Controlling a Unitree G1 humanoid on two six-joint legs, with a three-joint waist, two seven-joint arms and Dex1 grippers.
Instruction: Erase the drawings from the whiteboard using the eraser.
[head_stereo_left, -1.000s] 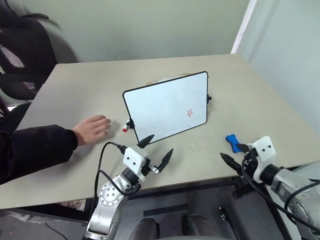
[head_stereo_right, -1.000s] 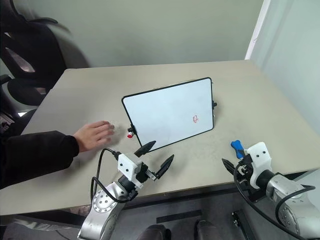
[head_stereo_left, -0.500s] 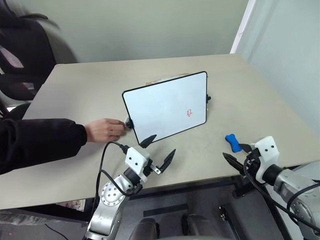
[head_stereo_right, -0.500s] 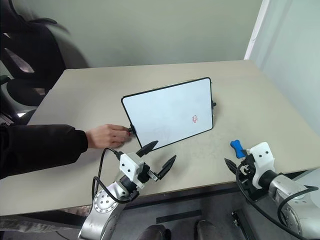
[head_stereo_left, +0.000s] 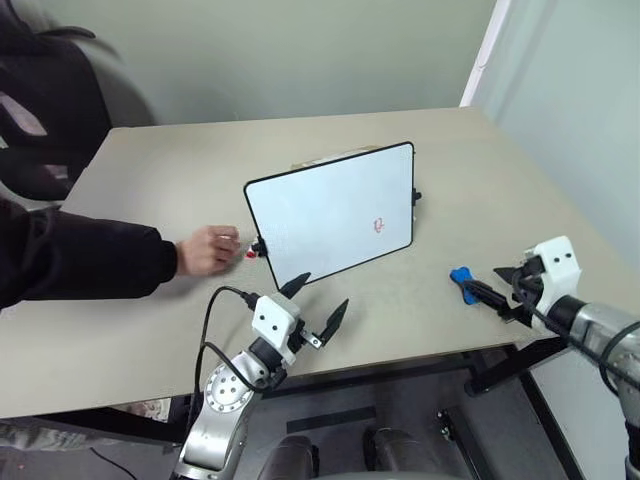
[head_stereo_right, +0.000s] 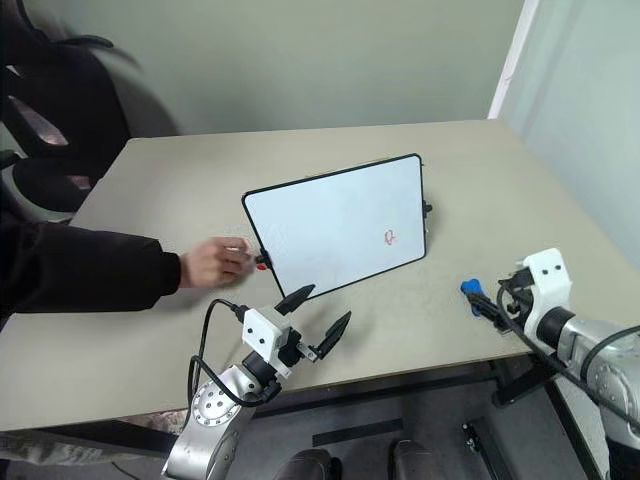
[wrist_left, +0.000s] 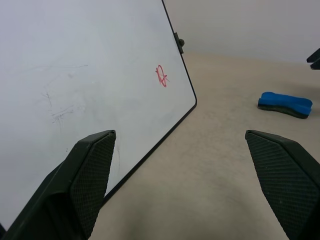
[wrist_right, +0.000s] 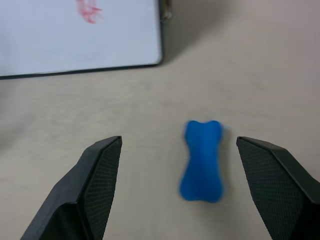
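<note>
Eraser (wrist_right: 202, 160) between right gripper (wrist_right: 180, 192) fingers (untouched)

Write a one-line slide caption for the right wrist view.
Open right gripper poised over the blue eraser lying on the table, the red-scribbled whiteboard beyond.

whiteboard (head_stereo_left: 330, 215): smooth, glossy | table (head_stereo_left: 150, 190): matt | gripper pads (wrist_right: 102, 175): textured blk

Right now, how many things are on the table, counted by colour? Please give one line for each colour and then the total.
White: 1, the whiteboard, standing tilted, with a red drawing on it.
Blue: 1, the eraser, lying flat near the table's right edge.
Red: 1, the red-capped marker at the person's hand, beside the board's left corner.
Total: 3 things.
</note>
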